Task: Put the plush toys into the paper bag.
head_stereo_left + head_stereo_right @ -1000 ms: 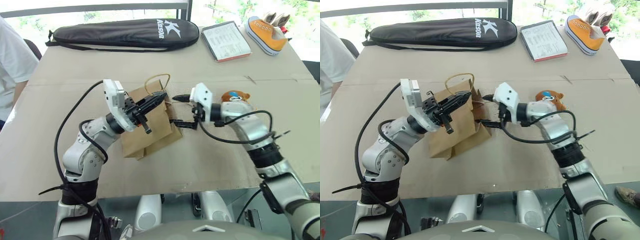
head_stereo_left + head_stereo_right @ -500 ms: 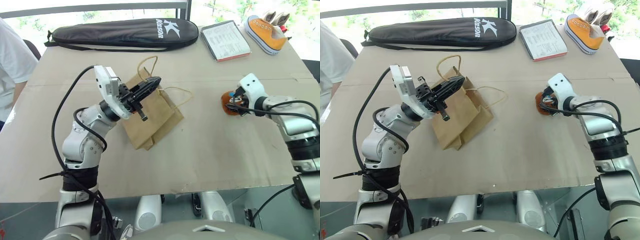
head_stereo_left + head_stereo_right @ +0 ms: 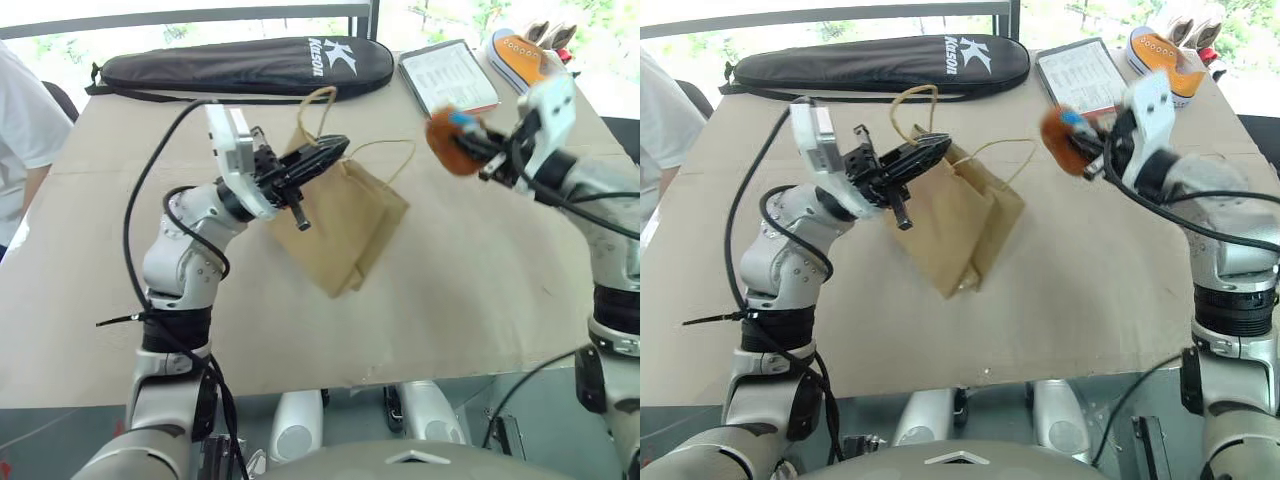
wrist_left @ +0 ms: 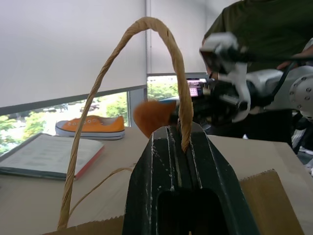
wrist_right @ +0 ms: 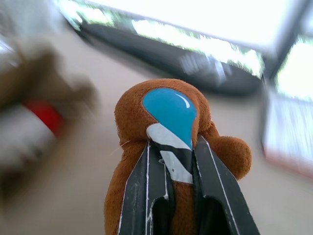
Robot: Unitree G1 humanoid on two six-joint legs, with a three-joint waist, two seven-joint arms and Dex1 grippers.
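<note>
The brown paper bag [image 3: 352, 225] hangs tilted from one cord handle [image 4: 146, 29], its lower corner close to the table. My left gripper [image 3: 325, 157] is shut on that handle, and the cord runs between its fingers [image 4: 166, 152]. The second handle [image 3: 385, 155] loops free. To the right and above the table, my right gripper [image 5: 171, 147] is shut on the round brown plush toy [image 3: 447, 141], whose blue-white patch [image 5: 171, 110] faces the wrist camera. A whitish soft shape [image 3: 1196, 28] peeks from behind the sneaker; I cannot tell what it is.
A long black racket case [image 3: 250, 65] lies along the table's far edge. A booklet [image 3: 450, 78] and an orange-and-white sneaker [image 3: 520, 52] lie at the far right. One person's white sleeve [image 3: 20, 120] shows at the left; another person in dark green [image 4: 264, 24] stands behind.
My right gripper closed on the brown plush toy and lifted it off the table. My left gripper raised the bag by its handle a little further.
</note>
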